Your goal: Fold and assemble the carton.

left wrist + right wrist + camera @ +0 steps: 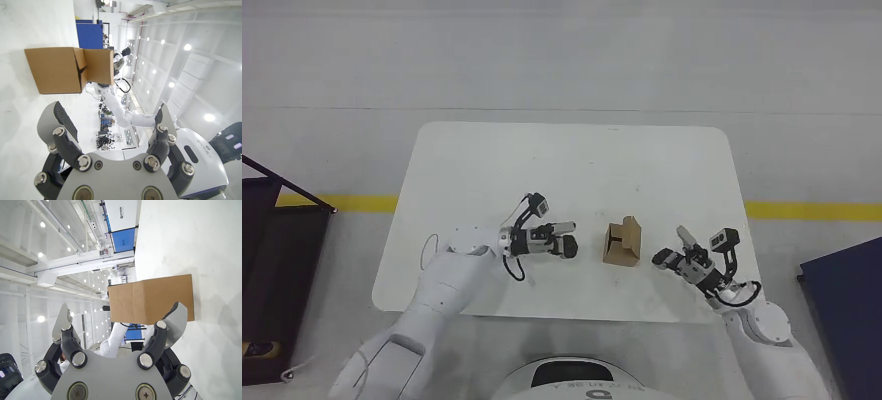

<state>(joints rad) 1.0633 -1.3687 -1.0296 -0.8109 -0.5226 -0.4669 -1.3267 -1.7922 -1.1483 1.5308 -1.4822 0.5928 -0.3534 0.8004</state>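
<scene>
On the white table [542,160], left of centre in the top view, the left claw [565,243] is hanging with its fingers spread wide, nothing between them, and pointing at the carton [622,242]. The small brown carton is sitting just below the frame's middle, between the two claws and touching neither, with one flap standing up. To its right, the right claw [670,250] is hanging spread as well and is empty.
</scene>
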